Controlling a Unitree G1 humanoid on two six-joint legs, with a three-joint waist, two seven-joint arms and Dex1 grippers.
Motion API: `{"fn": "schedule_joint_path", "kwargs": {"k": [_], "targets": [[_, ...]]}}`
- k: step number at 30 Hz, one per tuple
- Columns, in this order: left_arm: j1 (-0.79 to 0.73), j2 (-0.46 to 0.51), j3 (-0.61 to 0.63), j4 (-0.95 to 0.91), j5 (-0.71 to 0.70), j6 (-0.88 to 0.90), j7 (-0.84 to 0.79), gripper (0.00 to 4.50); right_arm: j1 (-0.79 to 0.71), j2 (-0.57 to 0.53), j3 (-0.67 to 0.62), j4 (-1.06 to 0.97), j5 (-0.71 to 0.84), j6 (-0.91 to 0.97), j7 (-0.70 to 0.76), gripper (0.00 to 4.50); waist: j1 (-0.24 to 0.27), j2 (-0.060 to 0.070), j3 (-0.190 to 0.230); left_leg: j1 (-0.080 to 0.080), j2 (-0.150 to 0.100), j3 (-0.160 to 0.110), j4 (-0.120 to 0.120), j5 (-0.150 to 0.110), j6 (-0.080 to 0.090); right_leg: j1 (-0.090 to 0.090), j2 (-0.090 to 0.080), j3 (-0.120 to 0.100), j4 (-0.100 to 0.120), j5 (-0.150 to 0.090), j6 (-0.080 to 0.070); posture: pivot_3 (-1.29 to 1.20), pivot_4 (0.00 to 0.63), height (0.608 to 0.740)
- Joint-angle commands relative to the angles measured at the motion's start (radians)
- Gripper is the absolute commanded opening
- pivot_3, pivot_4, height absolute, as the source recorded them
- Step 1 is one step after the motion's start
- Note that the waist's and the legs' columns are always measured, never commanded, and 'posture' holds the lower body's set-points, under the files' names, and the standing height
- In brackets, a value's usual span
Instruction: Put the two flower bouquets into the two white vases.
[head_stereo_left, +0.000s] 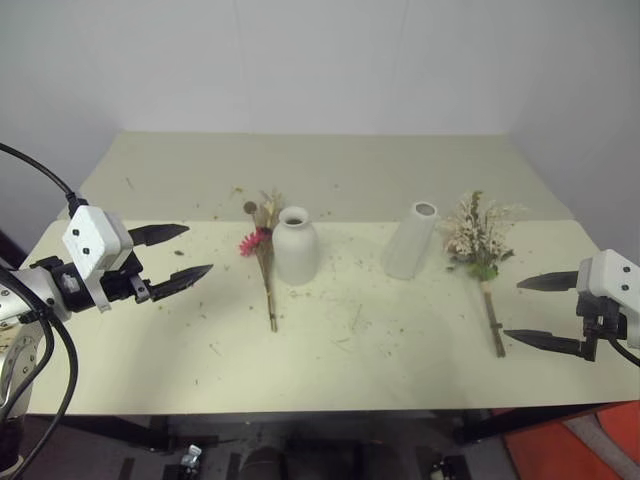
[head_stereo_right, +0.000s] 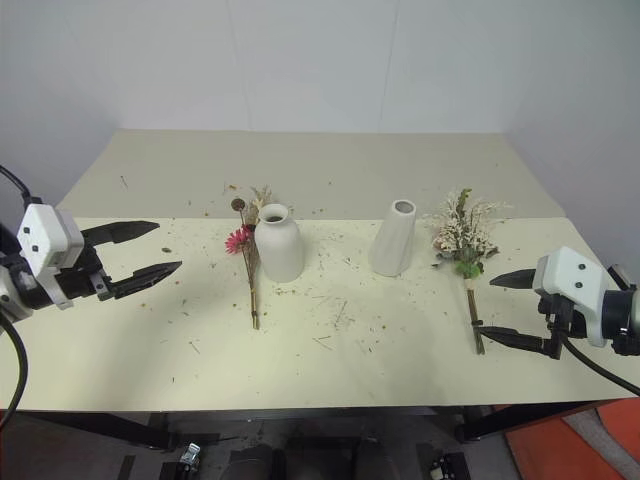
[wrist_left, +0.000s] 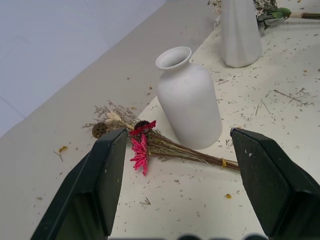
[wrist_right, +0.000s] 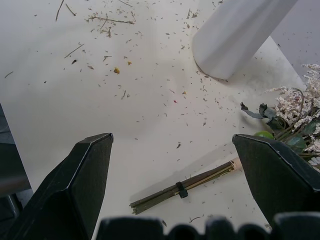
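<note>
Pale surface (head_stereo_left: 400, 350), strewn with dried flecks and stem bits. Toward the left-centre, squat round-shouldered white vase (head_stereo_left: 296, 247) standing upright, mouth open upward. Just beside it on its left, thin brown bouquet with pink-red flower (head_stereo_left: 262, 258) lying flat, flower head toward the far edge, stem end toward the near edge; whether stems touch the vase wall, cannot tell. Toward the right-centre, taller tapered white vase (head_stereo_left: 411, 240) standing, well apart from the squat one. Just beside it on its right, fuller cream-white bouquet with green leaves (head_stereo_left: 479, 245) lying flat, blooms toward the far side, bound stems running toward the near edge.

Left gripper (head_stereo_left: 184, 255) hovering over the left part of the surface, fingers spread and empty, aimed toward the thin bouquet and squat vase, well apart from both. Right gripper (head_stereo_left: 535, 311) near the right edge, fingers spread wide and empty, just beside the stem end of the fuller bouquet, not touching it.
</note>
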Motion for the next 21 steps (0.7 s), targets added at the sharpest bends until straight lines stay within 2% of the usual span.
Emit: {"fn": "schedule_joint_path", "kwargs": {"k": [1,8,11,15,19,21], "targets": [[-0.021,0.013,0.009,-0.016,-0.002,-0.018,-0.002,3.55,-0.020,-0.017,-0.017,-0.004,0.008,0.020,-0.005,4.50,0.000,0.000,0.000,0.000,0.000,0.000,0.000,0.000,0.000,0.000,0.000,0.000,0.000,0.000,0.000,0.00,0.150,0.740],[-0.015,0.015,0.012,-0.028,-0.021,-0.001,-0.013,3.55,-0.028,-0.021,-0.012,-0.005,0.008,0.054,-0.004,4.50,0.000,0.000,0.000,0.000,0.000,0.000,0.000,0.000,0.000,0.000,0.000,0.000,0.000,0.000,0.000,0.00,0.150,0.740],[-0.002,0.031,0.023,-0.049,-0.076,0.052,-0.050,3.55,-0.041,-0.015,-0.012,-0.008,0.002,0.070,-0.026,4.50,-0.001,0.000,0.000,0.000,0.000,0.000,0.000,0.000,0.000,0.000,0.000,0.000,0.000,0.000,0.000,0.00,0.150,0.740],[-0.047,0.039,-0.053,-0.092,-0.103,0.086,-0.075,3.55,-0.127,0.002,0.074,0.023,-0.048,0.174,-0.145,4.50,-0.002,0.000,0.000,0.000,0.000,0.000,0.000,0.000,0.000,0.000,0.000,0.000,0.000,0.000,0.000,0.00,0.150,0.740],[-0.195,0.005,-0.238,-0.058,0.007,0.063,-0.055,3.55,-0.286,0.059,0.215,0.068,-0.086,0.381,-0.281,4.50,0.001,0.000,0.000,0.001,0.000,0.000,0.001,0.000,0.000,0.001,0.000,0.000,0.001,0.000,0.000,0.00,0.150,0.740],[-0.241,-0.017,-0.285,-0.044,0.023,0.059,-0.056,3.55,-0.330,0.075,0.250,0.082,-0.096,0.428,-0.307,4.50,0.002,0.000,0.000,0.000,-0.001,0.000,0.001,0.000,0.000,0.001,0.000,0.000,0.001,0.000,0.000,0.00,0.150,0.740]]}}
